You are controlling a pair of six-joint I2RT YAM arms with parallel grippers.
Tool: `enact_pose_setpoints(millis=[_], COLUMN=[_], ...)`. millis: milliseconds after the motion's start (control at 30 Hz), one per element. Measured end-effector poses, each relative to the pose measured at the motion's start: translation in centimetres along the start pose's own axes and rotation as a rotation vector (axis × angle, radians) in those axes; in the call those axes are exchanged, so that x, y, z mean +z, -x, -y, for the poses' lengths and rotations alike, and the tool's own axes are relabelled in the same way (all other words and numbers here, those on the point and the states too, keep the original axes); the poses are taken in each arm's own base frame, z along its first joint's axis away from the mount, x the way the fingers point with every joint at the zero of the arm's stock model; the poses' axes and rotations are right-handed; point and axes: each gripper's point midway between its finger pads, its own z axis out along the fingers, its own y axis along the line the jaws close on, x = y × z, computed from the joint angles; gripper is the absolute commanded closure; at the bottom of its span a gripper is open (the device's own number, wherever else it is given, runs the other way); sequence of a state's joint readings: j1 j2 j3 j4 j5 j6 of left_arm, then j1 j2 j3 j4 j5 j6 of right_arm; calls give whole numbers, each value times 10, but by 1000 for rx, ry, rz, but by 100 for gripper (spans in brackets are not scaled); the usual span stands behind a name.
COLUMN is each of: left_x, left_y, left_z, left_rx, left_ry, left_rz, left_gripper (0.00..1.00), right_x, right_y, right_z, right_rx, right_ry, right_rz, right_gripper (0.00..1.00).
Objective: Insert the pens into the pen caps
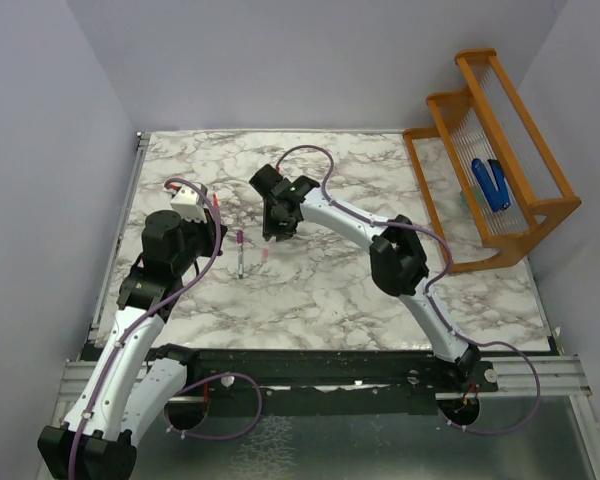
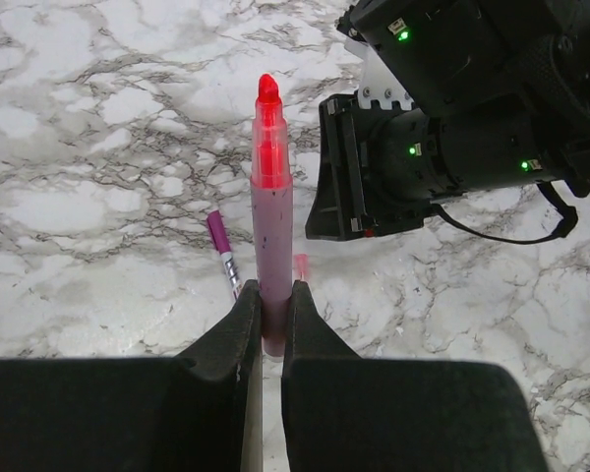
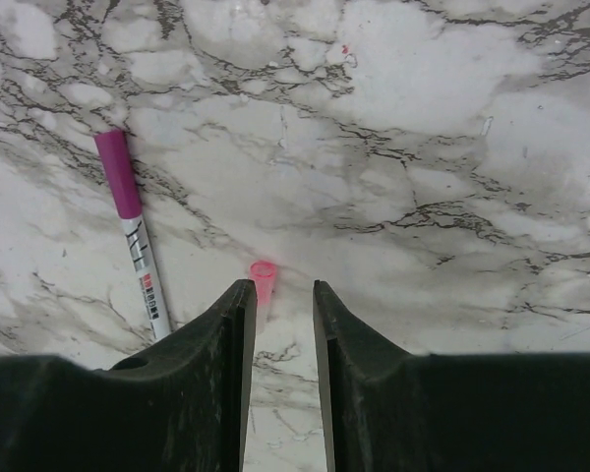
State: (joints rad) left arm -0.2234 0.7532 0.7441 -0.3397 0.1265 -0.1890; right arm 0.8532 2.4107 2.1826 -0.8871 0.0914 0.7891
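Flagging risks: cap pick-up first, then the mating, judged from this moment alone.
Left gripper (image 2: pixel 272 292): pressed together on the lower body of the pink pen (image 2: pixel 272 216). The pen stands upright out of the jaws, red tip up and bare.
Right gripper (image 3: pixel 281 286): jaws part-spread with a clear gap, tips low over the marble table (image 3: pixel 452 147). No pinch visible.
Pink cap (image 3: pixel 264 276): on the table at the right fingertips, open mouth in view. It sits nearer to one finger, not centred in the gap.
White pen (image 3: pixel 144 267): flat on the table, magenta end, near the cap but apart from it. Untouched.
Risk, off-centre close: the near finger meets the cap first and shoves it. A tiny light cap on smooth marble will likely skid or flick away.
Risk, skewed pinch: cap caught tilted or by its mouth, so the opening is blocked or misaimed and the tip can't enter.
Risk, table contact: tips look close to the surface, so going lower could scrape or jam them.
Risk, arm clearance: in the left wrist view the right gripper's body is near the pen tip, so a careless swing could knock it.
Risk, pen pivot: the grip is low on a long pen, so side load at the tip may rotate it in the jaws.
Risk, ink: a missed insertion would smear the exposed tip on the cap wall or a finger.
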Motion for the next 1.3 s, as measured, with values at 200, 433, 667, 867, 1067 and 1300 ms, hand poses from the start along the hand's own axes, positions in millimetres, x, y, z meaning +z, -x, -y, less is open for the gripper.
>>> enact_pose_setpoints(millis=[200,433,667,867,1067,1300], left_x=[-2,-5,-6,-6,-6,-7], left_y=[2,5,5,4,2,0], left_z=[0,-2,-1,0,-1,-2], left_rx=[4,11,17,22,22,22], left_ry=[4,14,13,14,21,25], left_rz=[11,23,25,22,16,9], left_gripper=[100,100,100,100,100,100], right_x=[-4,7,9,9,10,11], right_y=[-14,-36,-43,-42,-40,-38], right_z=[-18,-37,-36,-31,-28,-25], right_rx=[6,-30,-41,-50,-54,-69], right_ry=[40,53,40,20,7,-6], right_rz=[-31,-69,-84,-77,-70,-56], right_gripper=[66,66,65,65,65,66])
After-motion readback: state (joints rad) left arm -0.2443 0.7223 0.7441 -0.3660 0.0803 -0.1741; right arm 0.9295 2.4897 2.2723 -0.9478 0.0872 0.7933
